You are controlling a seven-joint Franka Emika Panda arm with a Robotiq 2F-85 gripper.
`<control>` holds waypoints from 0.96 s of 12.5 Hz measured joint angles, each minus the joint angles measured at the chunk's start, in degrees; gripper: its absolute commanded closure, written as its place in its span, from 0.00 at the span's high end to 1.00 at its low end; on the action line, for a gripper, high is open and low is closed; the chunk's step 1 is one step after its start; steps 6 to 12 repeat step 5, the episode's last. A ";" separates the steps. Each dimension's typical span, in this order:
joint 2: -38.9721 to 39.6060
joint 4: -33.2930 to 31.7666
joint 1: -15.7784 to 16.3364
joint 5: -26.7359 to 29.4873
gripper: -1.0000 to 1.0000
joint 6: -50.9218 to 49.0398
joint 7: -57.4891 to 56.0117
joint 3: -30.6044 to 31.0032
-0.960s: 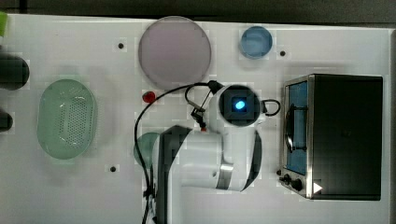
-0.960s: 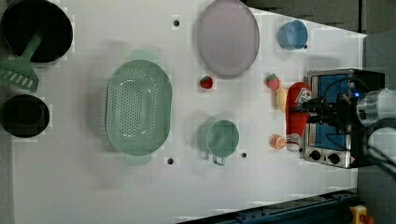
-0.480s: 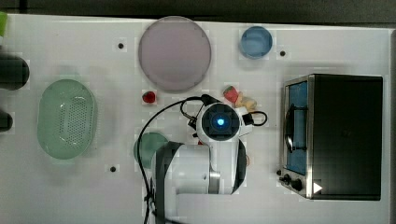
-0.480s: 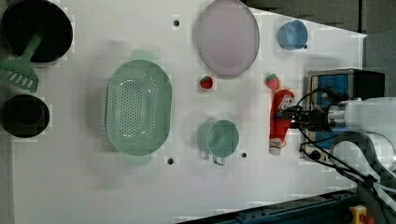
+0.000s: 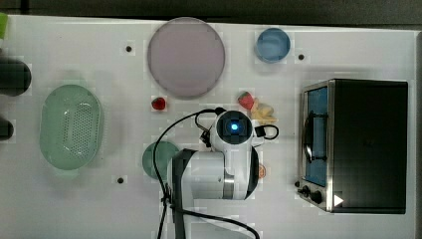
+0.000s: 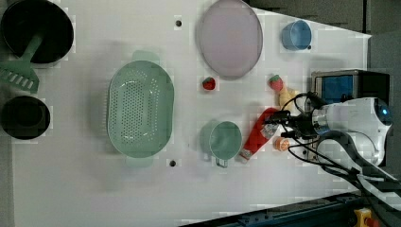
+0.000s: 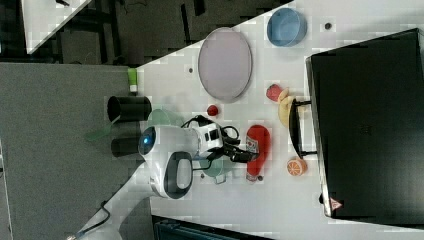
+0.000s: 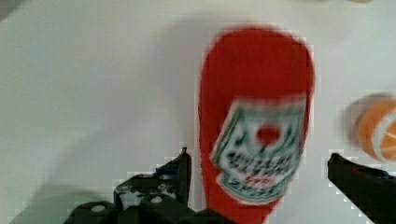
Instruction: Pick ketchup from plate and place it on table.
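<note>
The ketchup (image 6: 257, 135) is a slim red bottle lying on the white table (image 5: 99, 209), between the green cup and an orange slice. It also appears in the right view (image 7: 257, 145) and close up in the wrist view (image 8: 257, 116). My gripper (image 8: 259, 163) straddles its labelled lower half, open, with a gap between each dark finger (image 8: 180, 170) and the bottle. In the left view the gripper (image 6: 279, 126) hovers at the bottle's thick end. The lilac-grey plate (image 5: 185, 57) lies apart from the bottle with nothing on it.
A black toaster oven (image 5: 358, 144) stands at the top view's right. Nearby lie a green cup (image 6: 224, 140), an orange slice (image 6: 282, 144), a strawberry (image 5: 158, 103) and more toy fruit (image 5: 259, 107). A blue bowl (image 5: 272, 45) and green basket (image 5: 71, 125) sit further off.
The arm carried the ketchup away from the oven, toward the left view's left, and down to the table. The jaws, shut on it before, have opened.
</note>
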 measured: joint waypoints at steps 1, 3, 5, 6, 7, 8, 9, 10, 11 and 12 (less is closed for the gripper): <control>-1.13 1.01 0.25 -0.15 1.00 -2.43 0.90 0.08; -4.82 4.81 0.99 0.60 1.00 -9.79 2.86 0.00; -9.19 10.07 0.95 0.51 1.00 -15.19 4.31 0.15; -9.19 10.07 0.95 0.51 1.00 -15.19 4.31 0.15; -9.19 10.07 0.95 0.51 1.00 -15.19 4.31 0.15; -9.19 10.07 0.95 0.51 1.00 -15.19 4.31 0.15; -9.19 10.07 0.95 0.51 1.00 -15.19 4.31 0.15; -9.19 10.07 0.95 0.51 1.00 -15.19 4.31 0.15; -9.19 10.07 0.95 0.51 1.00 -15.19 4.31 0.15; -9.19 10.07 0.95 0.51 1.00 -15.19 4.31 0.15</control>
